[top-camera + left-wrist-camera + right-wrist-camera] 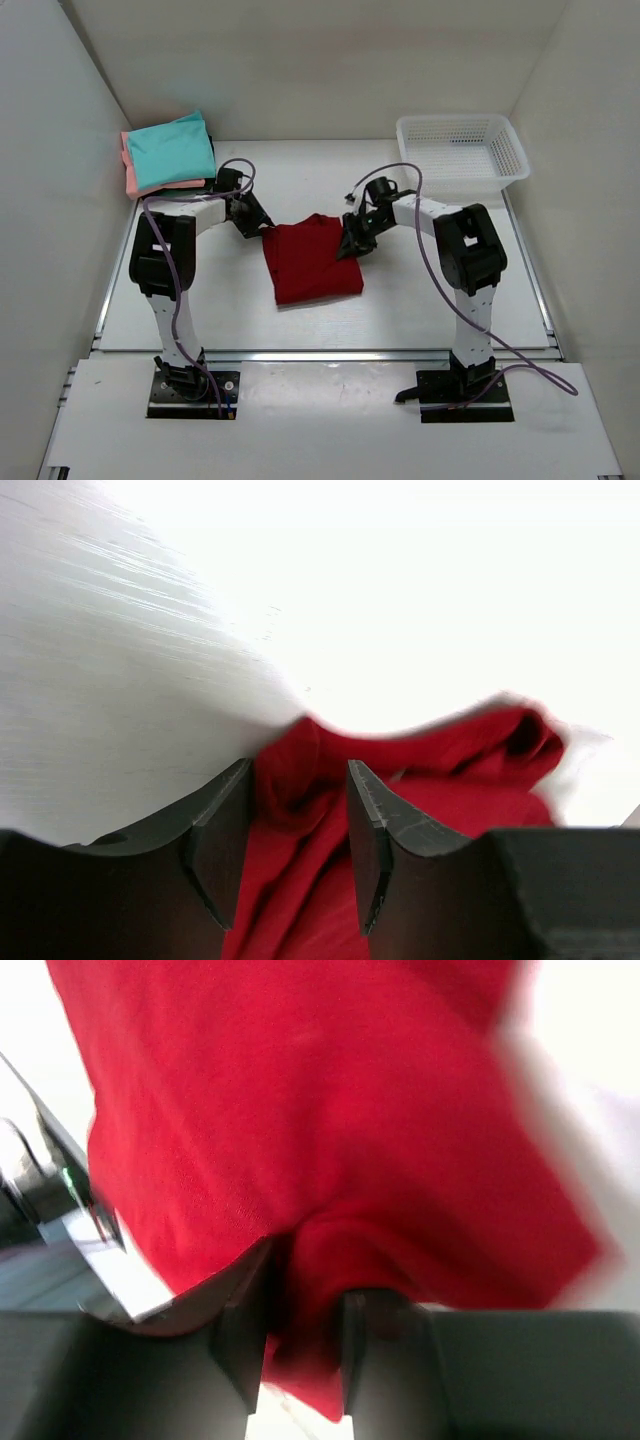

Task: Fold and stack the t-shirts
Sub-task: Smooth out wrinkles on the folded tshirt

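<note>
A dark red t-shirt (312,262) lies partly folded in the middle of the table. My left gripper (262,231) is at its far left corner, the jaws part open around a bunched ridge of red cloth (450,770) that fills the gap of the gripper (298,780). On the shirt's far right edge, my right gripper (350,245) is opening around a fold. In the right wrist view the red shirt (300,1090) fills the frame and a tuck of it is in the gripper (305,1305). A folded teal t-shirt (170,150) lies on a salmon-pink one (129,178) at the far left.
A white mesh basket (460,145) stands at the far right corner. White walls close in the table on the left, back and right. Purple cables loop from both arms over the table.
</note>
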